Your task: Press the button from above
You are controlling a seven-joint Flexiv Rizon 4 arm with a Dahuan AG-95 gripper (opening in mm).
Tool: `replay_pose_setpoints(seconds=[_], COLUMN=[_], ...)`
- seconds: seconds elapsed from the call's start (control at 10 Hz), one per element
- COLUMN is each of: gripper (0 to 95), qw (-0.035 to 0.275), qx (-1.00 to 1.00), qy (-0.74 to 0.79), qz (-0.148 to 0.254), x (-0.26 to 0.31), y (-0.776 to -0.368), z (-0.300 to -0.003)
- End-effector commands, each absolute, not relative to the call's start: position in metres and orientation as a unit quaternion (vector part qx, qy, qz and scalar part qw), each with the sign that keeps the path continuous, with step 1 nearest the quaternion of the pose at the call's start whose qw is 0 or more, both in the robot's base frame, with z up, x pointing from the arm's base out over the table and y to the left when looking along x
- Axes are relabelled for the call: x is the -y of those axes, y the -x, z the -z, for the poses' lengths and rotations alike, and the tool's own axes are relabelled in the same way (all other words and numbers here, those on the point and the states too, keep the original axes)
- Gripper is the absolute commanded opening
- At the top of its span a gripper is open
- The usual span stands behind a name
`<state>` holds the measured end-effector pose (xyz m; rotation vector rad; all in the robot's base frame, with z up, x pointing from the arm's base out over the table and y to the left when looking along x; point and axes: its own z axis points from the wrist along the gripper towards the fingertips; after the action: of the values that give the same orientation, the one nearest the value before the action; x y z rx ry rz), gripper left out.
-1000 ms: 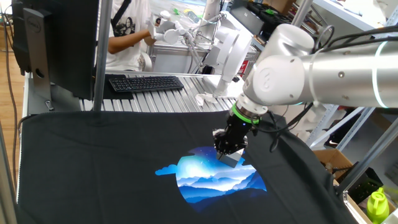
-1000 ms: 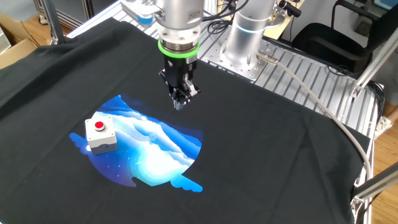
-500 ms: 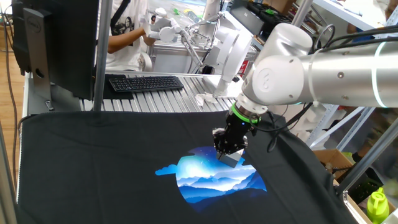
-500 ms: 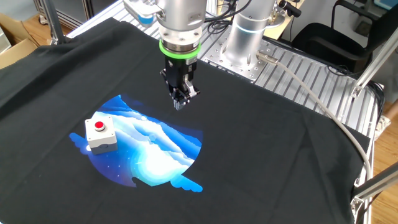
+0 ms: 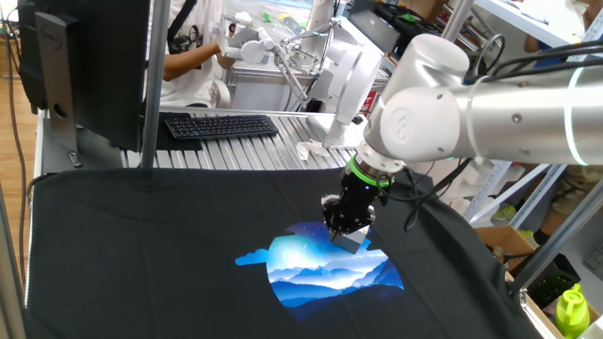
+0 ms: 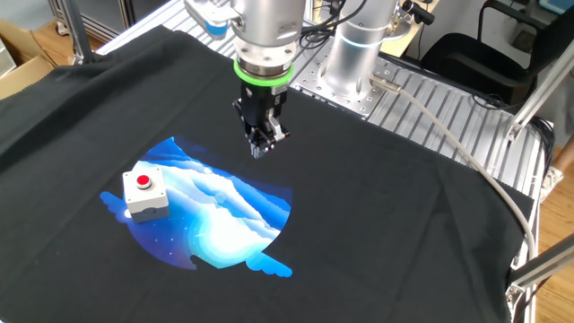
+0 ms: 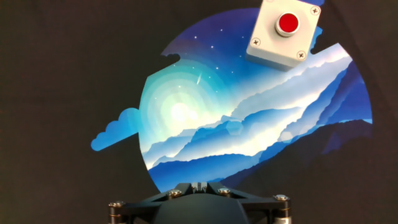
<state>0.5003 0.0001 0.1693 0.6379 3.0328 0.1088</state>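
Note:
The button (image 6: 143, 182) is a small red round cap on a light-grey box (image 6: 148, 202). The box stands on the blue mountain print of the black cloth. In the hand view the button (image 7: 288, 23) and its box (image 7: 275, 48) are at the top right. In one fixed view only a grey corner of the box (image 5: 354, 242) shows behind the fingers. My gripper (image 6: 259, 149) hangs above the cloth at the print's far edge, well to the left of the box and apart from it. Its fingertips meet in a single point, so it is shut and empty. It shows at the bottom of the hand view (image 7: 198, 185).
The black cloth (image 6: 395, 224) covers the table. A slatted metal surface (image 6: 448, 99) and the arm's base (image 6: 354, 54) lie behind it. A keyboard (image 5: 219, 125), a monitor (image 5: 89, 66) and a person (image 5: 193, 52) are beyond the far edge.
My arm has shifted very slightly sideways above the cloth. The button box has not moved.

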Motion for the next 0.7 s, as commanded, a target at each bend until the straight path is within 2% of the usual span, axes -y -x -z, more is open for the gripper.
replay_pose_setpoints(seconds=[0.1,0.7], gripper=[0.0,0.0], qw=[0.021,0.020], qx=[-0.978,-0.979], qy=[-0.207,-0.201], qz=[-0.035,-0.027], x=[0.000,0.013], y=[-0.500,-0.517], z=[-0.169,-0.176])
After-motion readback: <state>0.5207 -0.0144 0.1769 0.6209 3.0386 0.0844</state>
